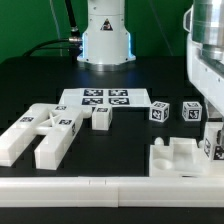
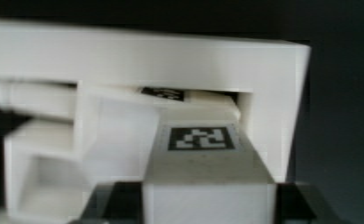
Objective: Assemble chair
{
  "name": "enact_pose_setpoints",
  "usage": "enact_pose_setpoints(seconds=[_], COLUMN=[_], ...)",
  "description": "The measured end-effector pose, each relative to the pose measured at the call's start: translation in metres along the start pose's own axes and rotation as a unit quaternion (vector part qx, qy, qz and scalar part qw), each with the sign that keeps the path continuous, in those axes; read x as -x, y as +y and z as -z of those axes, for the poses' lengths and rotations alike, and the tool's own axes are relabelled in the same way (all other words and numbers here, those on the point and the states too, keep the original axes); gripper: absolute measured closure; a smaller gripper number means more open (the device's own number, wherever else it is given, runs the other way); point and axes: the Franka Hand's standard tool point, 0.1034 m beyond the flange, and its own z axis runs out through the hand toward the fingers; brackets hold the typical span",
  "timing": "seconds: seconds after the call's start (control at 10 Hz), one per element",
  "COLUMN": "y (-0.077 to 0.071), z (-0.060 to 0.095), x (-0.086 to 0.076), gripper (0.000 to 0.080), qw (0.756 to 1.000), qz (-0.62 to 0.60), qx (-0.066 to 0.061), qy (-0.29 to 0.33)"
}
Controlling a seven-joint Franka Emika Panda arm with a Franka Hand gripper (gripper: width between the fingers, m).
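A matte black table (image 1: 30, 85) carries everything. The glossy white robot arm (image 1: 205, 55) comes down at the exterior view's right edge, and one long plain white rail (image 1: 100, 190) runs along the table's near side. Behind the loose parts lies one marker board (image 1: 105, 98), thin, flat and white, covered with several square tags. The largest of the chair's chunky white plastic parts is one flat white plate (image 1: 178, 158) with raised, notched portions. It lies at the exterior view's right, under the arm, and in the wrist view it fills the background behind the held part. Two long white blocks (image 1: 35, 140) lie side by side with a dark gap between them at the exterior view's left. Something white crosses their far ends, and I cannot tell whether it is a separate piece. One tagged white plastic block (image 2: 200, 140) sits in the gripper (image 2: 197, 210), which is clamped on it. The dark fingers (image 2: 122, 208) press one on each side, and the block's black-and-white tag faces the wrist camera. Its far end reaches up to the plate, but whether the two touch cannot be told. One short white block (image 1: 101, 118) lies just in front of the marker board. There are two small white cubes (image 1: 160, 110), the second cube (image 1: 191, 112) apart from the first. They stand between the marker board and the arm, each showing a tag.
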Motion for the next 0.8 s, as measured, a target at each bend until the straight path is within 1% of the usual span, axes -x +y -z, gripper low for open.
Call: enact_pose_setpoints(seconds=[0.1, 0.2, 0.5, 0.8], y=[-0.0001, 0.0007, 0.0004, -0.0003], z=[0.0003, 0.0014, 0.0021, 0.0017], x=[0.0027, 0.0020, 0.0057, 0.0070], gripper=[0.0509, 0.0509, 0.0509, 0.0508], qw=[0.998, 0.995, 0.989, 0.987], qz=[-0.061, -0.099, -0.144, -0.154], qx=[-0.019, -0.028, -0.039, -0.043], qy=[0.000, 0.003, -0.006, -0.013])
